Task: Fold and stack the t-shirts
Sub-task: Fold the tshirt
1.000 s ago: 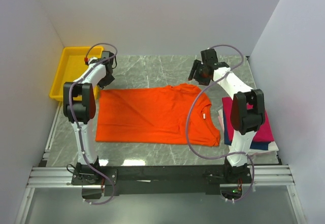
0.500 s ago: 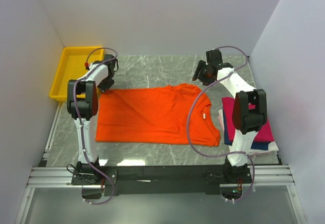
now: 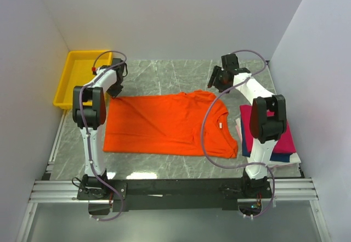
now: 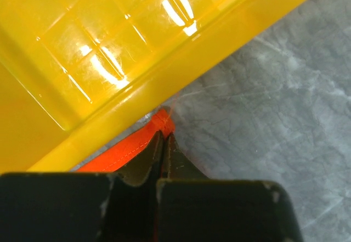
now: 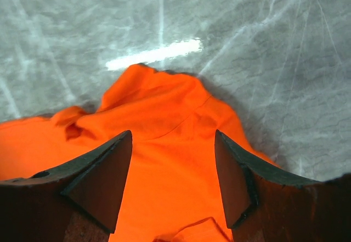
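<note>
Left pincer (image 4: 164, 139) clenched on hem corner of orange t-shirt (image 3: 164, 124), just beside yellow tray (image 3: 74, 77). Right pincer (image 5: 173, 170) released; I see it hovering over far right sleeve. Shirt spread flat on bench (image 3: 164, 74). Stack of magenta, navy, white t-shirts (image 3: 286, 143) at right edge.

A spread t-shirt (image 3: 164, 124) lies flat across the middle of the table (image 3: 164, 74), with its collar end toward the right edge. A tray (image 3: 77, 74) sits in the table's far left corner. A stack of folded t-shirts (image 3: 288, 143) lies along the right edge toward the near side, just beside the spread t-shirt. The left gripper (image 4: 163, 136) pinches the spread t-shirt's far left corner, right beside the tray's wall. The right gripper (image 5: 173, 143) hangs over the far right corner, jaws apart.
</note>
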### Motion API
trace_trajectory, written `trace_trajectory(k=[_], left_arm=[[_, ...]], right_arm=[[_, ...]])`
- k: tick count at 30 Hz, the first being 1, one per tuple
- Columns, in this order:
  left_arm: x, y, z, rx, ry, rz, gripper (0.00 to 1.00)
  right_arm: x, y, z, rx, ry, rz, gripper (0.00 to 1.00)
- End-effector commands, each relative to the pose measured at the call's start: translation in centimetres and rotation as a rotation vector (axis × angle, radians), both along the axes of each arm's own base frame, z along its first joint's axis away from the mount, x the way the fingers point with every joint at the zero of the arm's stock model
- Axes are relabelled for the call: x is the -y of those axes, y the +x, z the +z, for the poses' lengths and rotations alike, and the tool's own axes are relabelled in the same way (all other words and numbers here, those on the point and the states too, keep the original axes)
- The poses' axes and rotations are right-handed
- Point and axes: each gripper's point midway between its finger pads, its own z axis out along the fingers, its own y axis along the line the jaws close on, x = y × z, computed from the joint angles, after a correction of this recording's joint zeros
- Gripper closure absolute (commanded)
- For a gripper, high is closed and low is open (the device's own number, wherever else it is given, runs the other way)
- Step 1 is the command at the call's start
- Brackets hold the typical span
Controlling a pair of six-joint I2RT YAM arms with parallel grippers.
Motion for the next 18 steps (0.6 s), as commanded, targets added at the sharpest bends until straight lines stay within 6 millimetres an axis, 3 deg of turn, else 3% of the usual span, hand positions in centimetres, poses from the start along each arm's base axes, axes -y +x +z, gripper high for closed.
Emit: trace_trajectory(k=[1, 6, 12, 16, 18], left_arm=[[0.5, 0.8, 2.9, 0.074, -0.033, -0.042, 0.99], [0.9, 0.9, 3.1, 0.084, -0.05, -0.06, 0.99], [1.3, 0.8, 3.0, 0.088, -0.072, -0.077, 0.99], [1.6, 1.0, 3.0, 0.097, -0.089, -0.085, 0.99], [1.8, 1.0, 2.9, 0.1, -0.098, -0.092, 0.99]], right_arm=[[0.9, 1.5, -0.8, -0.01, -0.051, -0.008, 0.32], [1.6, 2.0, -3.4, -0.076, -0.102, -0.033, 0.33], [2.1, 2.0, -5.1, -0.117, -0.123, -0.062, 0.42], [2.0, 2.0, -6.3, -0.137, -0.12, -0.066, 0.53], [1.8, 2.0, -6.7, -0.143, -0.112, -0.064, 0.67]])
